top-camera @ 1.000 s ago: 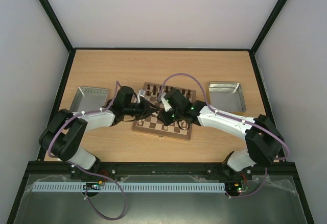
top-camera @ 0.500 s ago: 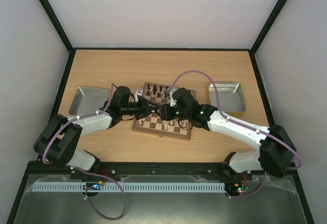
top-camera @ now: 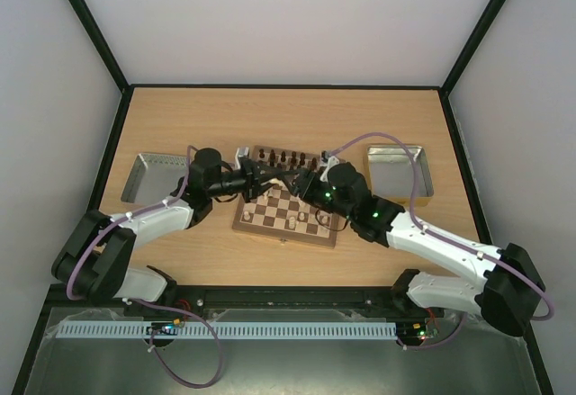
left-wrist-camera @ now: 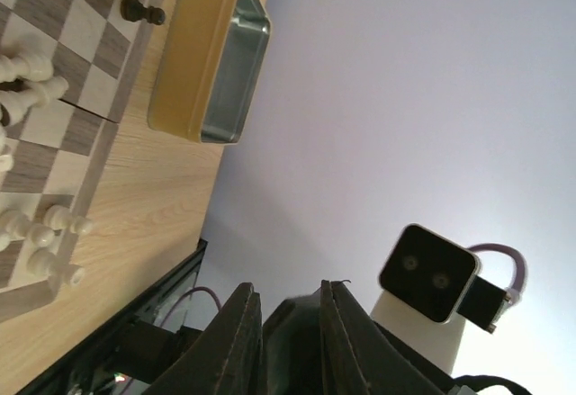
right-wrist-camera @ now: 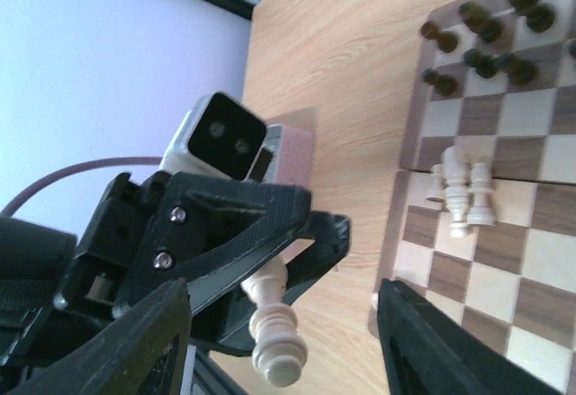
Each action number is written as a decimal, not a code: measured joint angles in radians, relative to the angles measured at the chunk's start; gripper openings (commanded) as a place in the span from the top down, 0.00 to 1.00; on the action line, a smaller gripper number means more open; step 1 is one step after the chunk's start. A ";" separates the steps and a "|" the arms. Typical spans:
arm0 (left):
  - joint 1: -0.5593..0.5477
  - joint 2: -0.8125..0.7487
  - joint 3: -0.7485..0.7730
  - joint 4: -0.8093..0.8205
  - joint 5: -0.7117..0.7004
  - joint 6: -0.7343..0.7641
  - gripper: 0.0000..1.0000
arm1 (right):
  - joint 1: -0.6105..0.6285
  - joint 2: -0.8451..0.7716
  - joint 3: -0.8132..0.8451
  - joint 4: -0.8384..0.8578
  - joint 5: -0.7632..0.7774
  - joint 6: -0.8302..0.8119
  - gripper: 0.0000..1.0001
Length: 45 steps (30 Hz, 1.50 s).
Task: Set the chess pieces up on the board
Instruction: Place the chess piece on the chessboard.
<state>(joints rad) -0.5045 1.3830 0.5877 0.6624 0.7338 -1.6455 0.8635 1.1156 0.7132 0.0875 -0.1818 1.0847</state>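
Pinch of left gripper [left-wrist-camera: 288, 291] on one pale chessman [right-wrist-camera: 274, 327], fingers nearly together on its base end, head sticking out free, aloft near the board's [top-camera: 270, 208] left side. Right gripper [right-wrist-camera: 283, 298] spread wide either side of that piece, touching nothing. Likely risks: shallow hold on the base end, so could pivot or drop to the table [top-camera: 270, 116] and roll; could clip the right fingers on parting; could topple pale trio [right-wrist-camera: 461, 193] when lowering. Open room leftward over bare wood; dark men [right-wrist-camera: 486, 49] crowding far rows; left tray [top-camera: 157, 175], right tray [top-camera: 399, 172] well apart.
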 measured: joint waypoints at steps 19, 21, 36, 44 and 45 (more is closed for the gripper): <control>0.002 0.000 -0.040 0.130 0.000 -0.134 0.82 | 0.000 0.049 -0.001 0.114 -0.087 0.109 0.98; 0.002 0.000 -0.040 0.132 -0.001 -0.135 0.68 | 0.000 0.049 -0.001 0.112 -0.084 0.105 0.98; 0.121 -0.212 0.117 -0.584 -0.246 0.468 0.40 | 0.000 0.085 0.251 -0.375 0.081 -0.114 0.98; 0.169 -0.390 0.218 -0.949 -0.564 0.902 0.39 | 0.000 0.223 0.393 -0.611 0.167 -0.231 0.98; 0.169 -0.410 0.217 -0.974 -0.589 0.937 0.39 | 0.000 0.242 0.407 -0.633 0.174 -0.240 0.98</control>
<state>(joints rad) -0.3351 0.9726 0.8051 -0.3119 0.1452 -0.7082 0.8635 1.3575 1.1198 -0.5453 -0.0082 0.8444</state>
